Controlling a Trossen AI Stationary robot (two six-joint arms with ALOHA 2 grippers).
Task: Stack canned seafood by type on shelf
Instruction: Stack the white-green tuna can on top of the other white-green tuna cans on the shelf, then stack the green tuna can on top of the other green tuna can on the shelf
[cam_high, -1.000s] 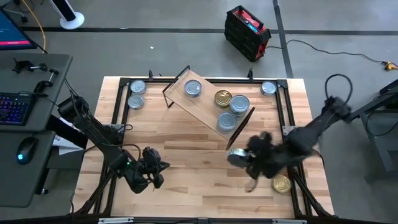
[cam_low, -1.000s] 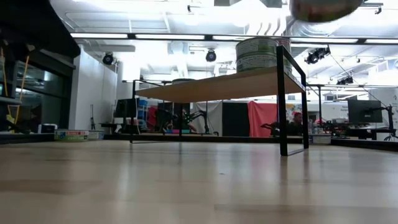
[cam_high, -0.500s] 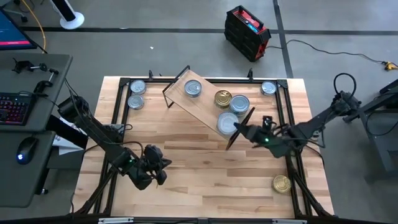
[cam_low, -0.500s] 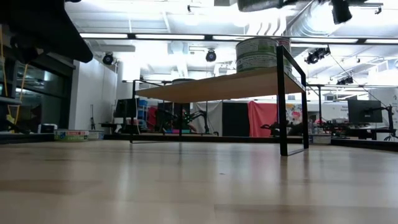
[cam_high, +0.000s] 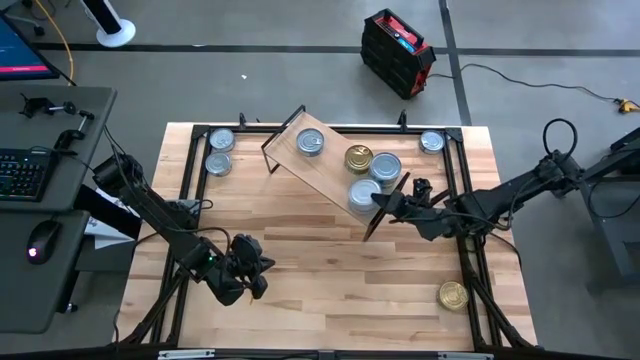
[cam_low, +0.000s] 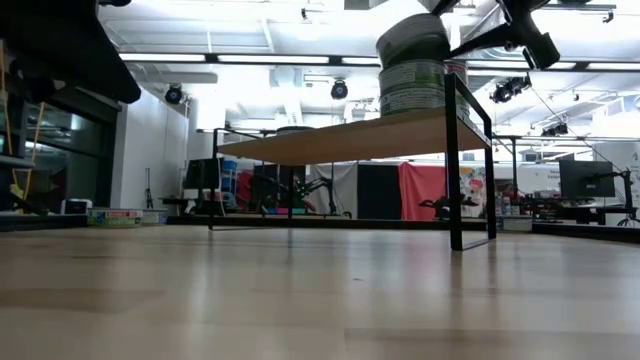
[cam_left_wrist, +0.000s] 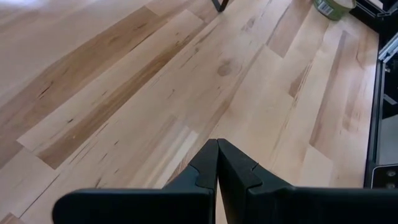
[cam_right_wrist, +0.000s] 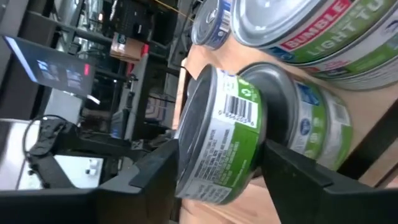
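Swinging in from the open table, the right gripper (cam_high: 385, 203) now straddles a can (cam_right_wrist: 217, 140) atop another at the shelf (cam_high: 330, 170) end, jaws parting, barely gripping.

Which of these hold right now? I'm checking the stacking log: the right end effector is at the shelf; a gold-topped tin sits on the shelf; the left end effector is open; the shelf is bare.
1. The right end effector is at the shelf, around a tin set on another tin. True.
2. A gold-topped tin sits on the shelf. True.
3. The left end effector is open. False: it is shut, over bare table.
4. The shelf is bare. False: several tins stand on it.
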